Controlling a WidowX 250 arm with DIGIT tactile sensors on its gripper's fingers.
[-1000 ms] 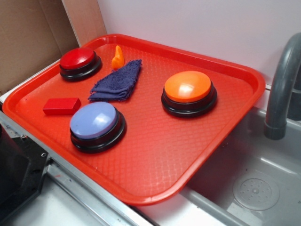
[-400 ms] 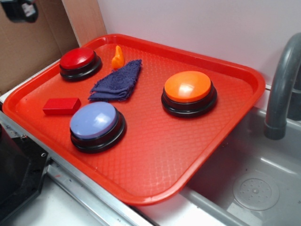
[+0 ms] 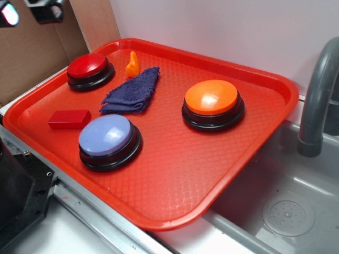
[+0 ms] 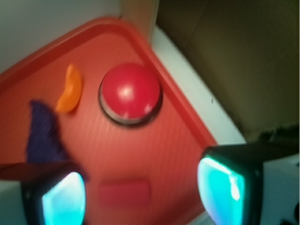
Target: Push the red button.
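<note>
dark-red, the red button [image 4: 130,92] sits ahead of the gripper [image 4: 140,190], which hovers above with fingers [image 4: 220,185] seemingly spread wide, holding nothing.

Exterior view evenly lit, sharp; soft glare seen on the red button [image 3: 87,65]. Wrist view blurred throughout, fingertips [image 4: 220,187] glowing cyan.

My gripper [image 3: 29,10] pokes in at the top left corner, its jaws cut off by the edge. Below and just right of them sits the red button [image 3: 89,67] on the tray [image 3: 175,174], well apart.
</note>
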